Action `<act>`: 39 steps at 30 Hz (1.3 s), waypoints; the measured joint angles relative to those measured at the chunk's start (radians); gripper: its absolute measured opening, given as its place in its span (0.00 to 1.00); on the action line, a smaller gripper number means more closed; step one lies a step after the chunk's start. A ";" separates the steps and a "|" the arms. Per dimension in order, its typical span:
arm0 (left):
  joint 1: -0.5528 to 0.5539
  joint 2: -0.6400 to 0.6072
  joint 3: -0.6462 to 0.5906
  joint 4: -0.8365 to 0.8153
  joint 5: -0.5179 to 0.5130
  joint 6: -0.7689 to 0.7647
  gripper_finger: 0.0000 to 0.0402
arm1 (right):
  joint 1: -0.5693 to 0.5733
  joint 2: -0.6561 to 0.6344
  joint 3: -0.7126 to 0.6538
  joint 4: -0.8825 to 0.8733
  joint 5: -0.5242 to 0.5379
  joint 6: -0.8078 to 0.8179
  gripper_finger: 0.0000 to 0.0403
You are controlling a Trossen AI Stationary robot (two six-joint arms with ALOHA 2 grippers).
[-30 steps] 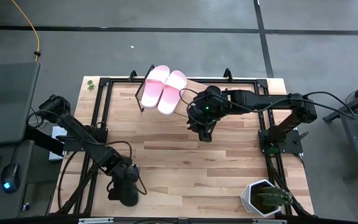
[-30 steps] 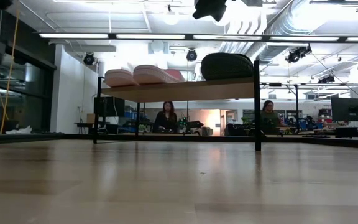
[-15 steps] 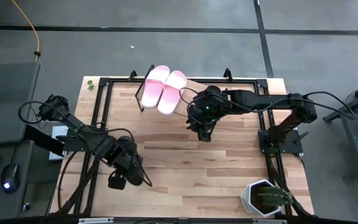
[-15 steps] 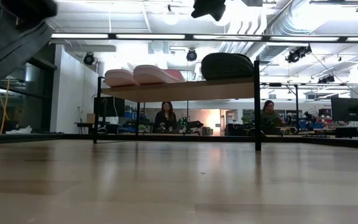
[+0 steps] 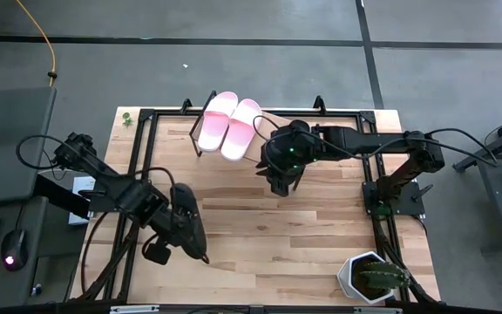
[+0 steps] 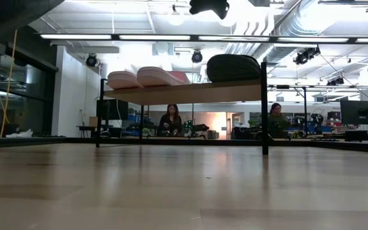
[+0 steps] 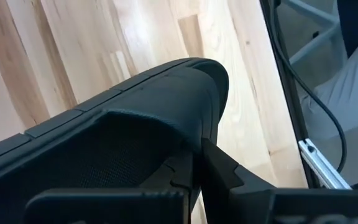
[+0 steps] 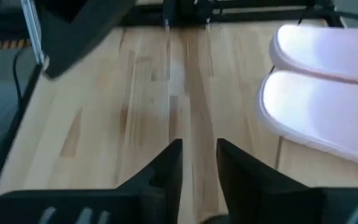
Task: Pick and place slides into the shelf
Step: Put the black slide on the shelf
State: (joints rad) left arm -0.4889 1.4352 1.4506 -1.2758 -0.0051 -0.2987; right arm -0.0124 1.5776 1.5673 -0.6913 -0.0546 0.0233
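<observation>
Two light pink slides (image 5: 230, 126) are seen side by side on the slanted shelf (image 5: 268, 119), at its left end as seen from above. A black slide (image 6: 234, 67) is seen on the same shelf in the low view, to the right of the pink pair. The right end effector (image 8: 197, 163) is held over the counter (image 5: 321, 235) just in front of the shelf, its fingers parted by a narrow gap with nothing between them. A second black slide (image 5: 189, 222) is grasped by the left end effector (image 7: 194, 163), clenched on it, well in front of the shelf, toward the counter's left side.
</observation>
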 joint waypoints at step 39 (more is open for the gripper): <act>0.162 0.001 0.108 0.057 0.046 0.323 0.02 | -0.001 0.000 0.000 0.256 -0.059 0.150 0.28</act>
State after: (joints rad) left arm -0.3267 1.4361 1.5589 -1.2189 0.0414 0.0246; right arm -0.0136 1.5772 1.5673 -0.4355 -0.1139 0.1733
